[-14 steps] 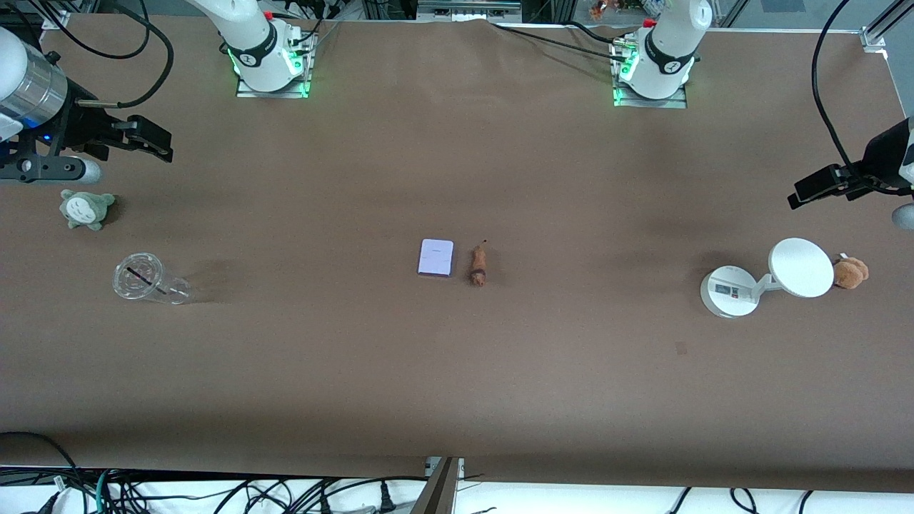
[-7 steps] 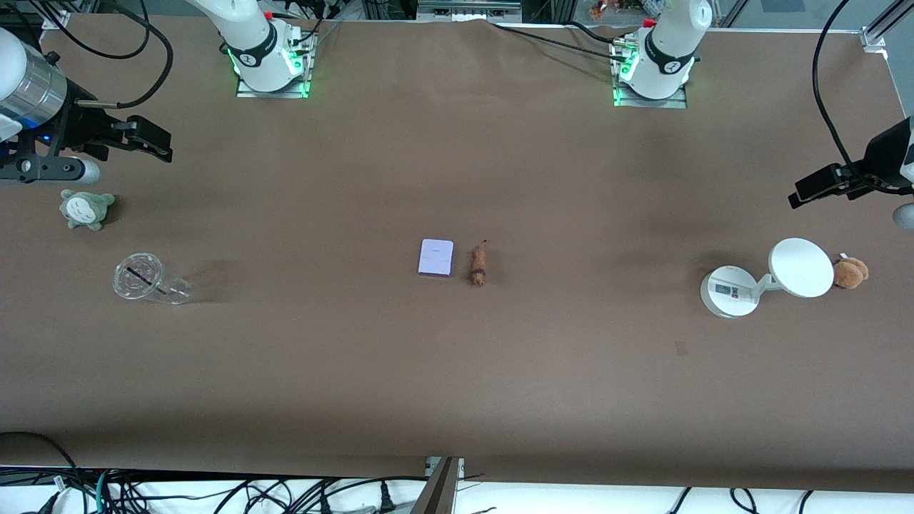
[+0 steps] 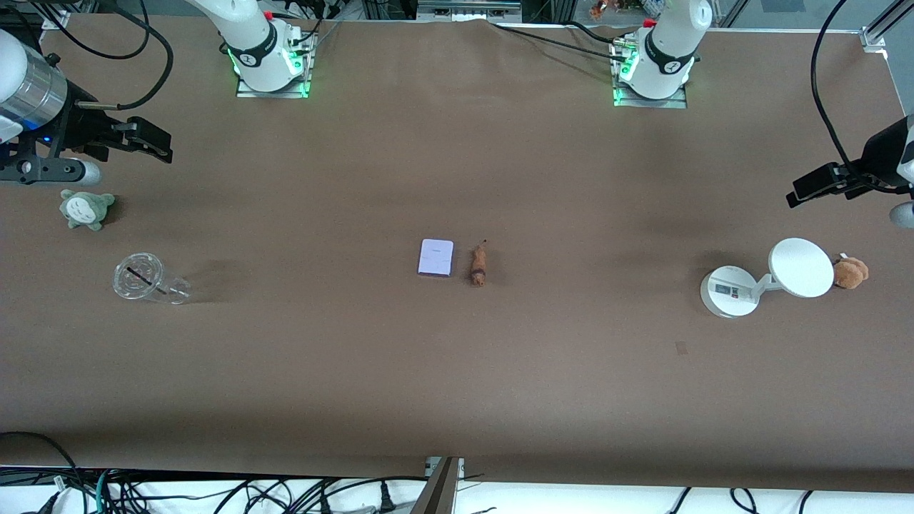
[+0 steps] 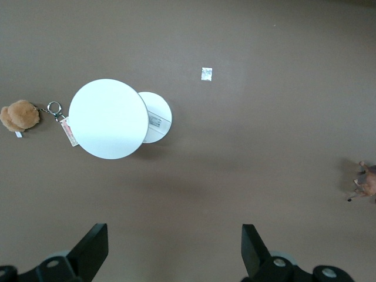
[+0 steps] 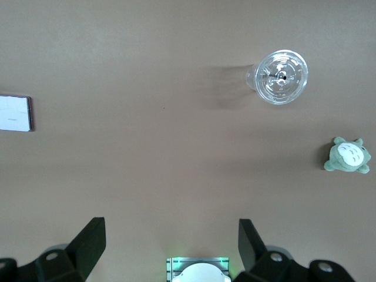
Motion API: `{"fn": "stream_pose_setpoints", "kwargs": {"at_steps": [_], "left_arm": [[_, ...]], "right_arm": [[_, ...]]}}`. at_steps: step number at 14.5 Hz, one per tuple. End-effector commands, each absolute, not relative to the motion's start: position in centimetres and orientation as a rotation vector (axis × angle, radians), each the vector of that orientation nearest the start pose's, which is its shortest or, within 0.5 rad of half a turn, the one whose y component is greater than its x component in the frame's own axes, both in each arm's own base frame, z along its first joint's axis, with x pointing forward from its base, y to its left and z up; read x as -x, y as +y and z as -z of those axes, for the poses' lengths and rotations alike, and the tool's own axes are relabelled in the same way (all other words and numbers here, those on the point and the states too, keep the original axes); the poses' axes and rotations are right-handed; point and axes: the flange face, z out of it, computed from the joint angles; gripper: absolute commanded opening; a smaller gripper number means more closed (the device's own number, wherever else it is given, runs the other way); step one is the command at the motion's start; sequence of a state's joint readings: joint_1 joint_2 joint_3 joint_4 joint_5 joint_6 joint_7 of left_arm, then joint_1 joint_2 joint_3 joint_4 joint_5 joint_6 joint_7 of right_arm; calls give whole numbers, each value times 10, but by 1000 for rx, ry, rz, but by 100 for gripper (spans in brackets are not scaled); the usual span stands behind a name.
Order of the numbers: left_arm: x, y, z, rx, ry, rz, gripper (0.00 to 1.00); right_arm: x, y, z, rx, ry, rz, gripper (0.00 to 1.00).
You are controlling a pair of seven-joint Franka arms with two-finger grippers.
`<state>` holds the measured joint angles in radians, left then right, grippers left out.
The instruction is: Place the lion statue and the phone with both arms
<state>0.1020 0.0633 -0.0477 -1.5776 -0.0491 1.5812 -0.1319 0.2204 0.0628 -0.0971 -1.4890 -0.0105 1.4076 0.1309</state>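
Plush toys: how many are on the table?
2. The grey-green plush lies at the right arm's end; the light-brown plush lies at the left arm's end, beside the white disc device.

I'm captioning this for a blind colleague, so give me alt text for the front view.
A pale phone and a small lion statue lie side by side mid-table, untouched. The right gripper hangs above a grey-green plush and a clear cup, jaws open; the left gripper hangs above a white disc stand and brown plush.
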Motion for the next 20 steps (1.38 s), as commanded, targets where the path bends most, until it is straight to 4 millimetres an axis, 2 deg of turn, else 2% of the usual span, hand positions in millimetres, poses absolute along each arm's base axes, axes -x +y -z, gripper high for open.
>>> {"fn": "stream_pose_setpoints", "kwargs": {"at_steps": [1,4,6,9,11,12,13,14,16,18,20], "left_arm": [[-568,11,-599,3165,-230,-97,100],[-570,3,-610,3180,-203,-52,100],[-573,5,-606,3189,-211,-56,100],[-575,1,-630,3194,-208,27,100],[-579,-10,-624,3174,-161,9,100],[-577,-9,-625,3162,-163,1,100],[-577,-6,-620,3159,-170,-18,100],[-580,-3,-607,3159,-179,-83,100],[-579,0,-600,3157,-183,-164,100],[-586,-21,-585,3153,-147,-203,100],[-601,-56,-545,3140,-217,-309,100]], "right_arm": [[-555,66,-618,3170,12,-211,100],[-555,66,-618,3170,14,-211,100],[-555,66,-617,3170,14,-211,100],[-556,67,-618,3170,17,-196,100],[-556,67,-618,3170,14,-196,100],[-556,67,-618,3170,14,-196,100],[-556,67,-618,3170,14,-194,100],[-556,67,-618,3170,14,-194,100],[-556,67,-619,3168,14,-192,100],[-556,66,-619,3171,17,-191,100],[-558,67,-614,3172,17,-203,100]]}}
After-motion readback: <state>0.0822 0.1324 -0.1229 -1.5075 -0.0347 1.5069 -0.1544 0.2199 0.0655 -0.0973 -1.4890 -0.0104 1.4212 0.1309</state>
